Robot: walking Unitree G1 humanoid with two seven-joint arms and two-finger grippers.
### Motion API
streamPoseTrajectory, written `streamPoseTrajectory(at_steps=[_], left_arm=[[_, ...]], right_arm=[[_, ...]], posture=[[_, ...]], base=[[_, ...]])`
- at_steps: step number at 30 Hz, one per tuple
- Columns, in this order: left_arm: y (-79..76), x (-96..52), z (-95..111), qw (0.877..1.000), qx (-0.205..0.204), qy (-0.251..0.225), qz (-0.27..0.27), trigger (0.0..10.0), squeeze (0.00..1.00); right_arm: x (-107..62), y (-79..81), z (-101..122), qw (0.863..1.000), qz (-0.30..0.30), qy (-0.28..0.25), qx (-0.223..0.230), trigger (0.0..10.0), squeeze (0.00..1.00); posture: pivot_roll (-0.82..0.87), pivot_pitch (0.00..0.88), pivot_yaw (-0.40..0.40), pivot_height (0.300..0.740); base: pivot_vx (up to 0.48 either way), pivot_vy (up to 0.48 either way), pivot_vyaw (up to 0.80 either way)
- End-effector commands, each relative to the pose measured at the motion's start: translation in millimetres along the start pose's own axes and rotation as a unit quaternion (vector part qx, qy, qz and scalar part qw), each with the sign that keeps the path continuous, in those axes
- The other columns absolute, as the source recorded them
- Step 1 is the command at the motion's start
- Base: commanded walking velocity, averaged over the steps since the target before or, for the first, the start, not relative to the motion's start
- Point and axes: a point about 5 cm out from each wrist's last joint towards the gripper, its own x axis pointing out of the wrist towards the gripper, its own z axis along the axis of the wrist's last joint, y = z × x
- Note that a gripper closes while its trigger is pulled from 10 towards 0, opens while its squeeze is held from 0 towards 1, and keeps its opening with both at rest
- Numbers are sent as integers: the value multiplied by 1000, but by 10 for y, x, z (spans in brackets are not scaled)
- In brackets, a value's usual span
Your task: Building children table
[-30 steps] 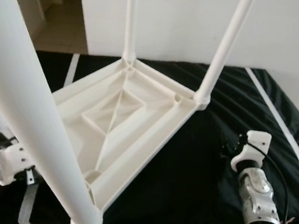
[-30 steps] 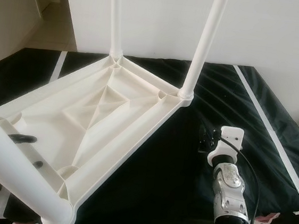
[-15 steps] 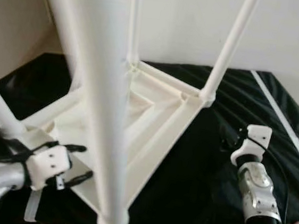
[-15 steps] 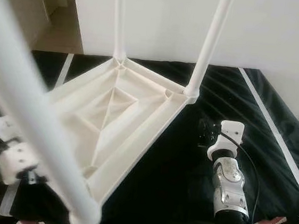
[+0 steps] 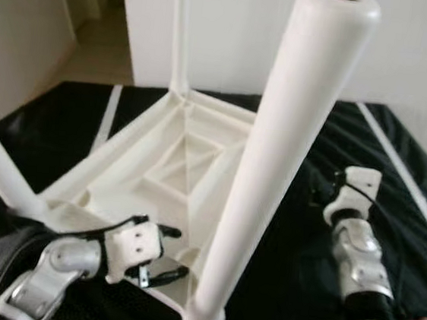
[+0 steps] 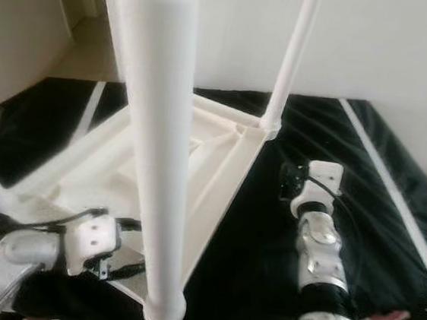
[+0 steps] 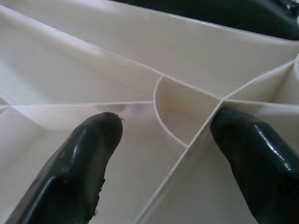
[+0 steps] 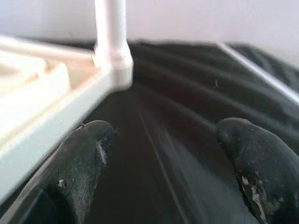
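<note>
**Upturned table, ribs and legs to grip**

On the black mat (image 5: 291, 290), from the left: the left claw (image 5: 159, 255) gapes over the upturned children's table (image 5: 175, 164) near corner ribs. Light, stiff, slick plastic; grip ribs or leg (image 5: 275, 159). Right claw (image 5: 330, 199) open, alongside.

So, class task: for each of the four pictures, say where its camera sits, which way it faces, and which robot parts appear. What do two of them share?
Left eye view: head, looking down at the upturned table on the black sheet; both arms show.
Right eye view: same, slightly shifted.
Left wrist view: along the left gripper, open, into the table's ribbed underside.
Right wrist view: along the right gripper, open, over the sheet toward a far leg.
Shared: the table.
</note>
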Motion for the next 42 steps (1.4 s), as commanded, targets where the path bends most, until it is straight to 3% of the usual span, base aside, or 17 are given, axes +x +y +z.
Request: streamPoseTrajectory(at_steps=[1,4,5,6,10,13,18,23,28,36,38,42], left_arm=[[17,81,-44,999,-3,17,39,10000,0],[46,154,-38,998,-5,25,54,10000,0],[99,291,-16,997,-6,35,75,10000,0],[114,331,-4,996,-5,36,81,10000,0],[113,373,17,996,-5,34,80,10000,0],[115,494,81,997,-2,31,71,10000,0],[215,620,150,995,-2,34,96,10000,0],[318,743,210,990,-5,37,138,10000,0],[406,978,306,978,-21,59,201,10000,0],[491,1060,329,963,-35,92,250,10000,0],[496,1062,365,967,-37,83,240,10000,0],[277,1009,658,994,-22,-45,95,10000,0]], right_arm=[[20,88,-67,1000,4,26,-2,10000,0],[46,146,-73,999,10,34,2,10000,0],[111,282,-72,998,24,51,21,10000,0],[132,329,-69,998,29,57,27,10000,0],[159,393,-61,997,39,64,35,10000,0],[237,595,-26,992,88,81,46,10000,0],[287,712,-7,987,118,102,42,10000,0],[316,742,50,988,123,89,20,10000,0],[329,603,49,992,95,80,23,10000,0],[316,292,113,998,37,35,37,10000,0],[296,229,159,999,26,8,37,10000,0],[173,47,171,998,-10,-44,43,10000,0]], posture=[[40,25,-10,740],[40,23,-4,740],[39,22,-2,740],[39,22,-2,740],[36,22,2,740],[34,28,0,740],[37,29,-9,740],[40,29,-14,740],[45,30,-28,740],[28,29,-19,740],[23,28,-16,740],[18,25,-15,740]], base=[[0,0,0],[0,0,0],[0,0,0],[0,0,0],[0,0,0],[0,0,0],[0,0,0],[0,0,0],[0,0,0],[0,0,0],[0,0,0],[0,0,0]])
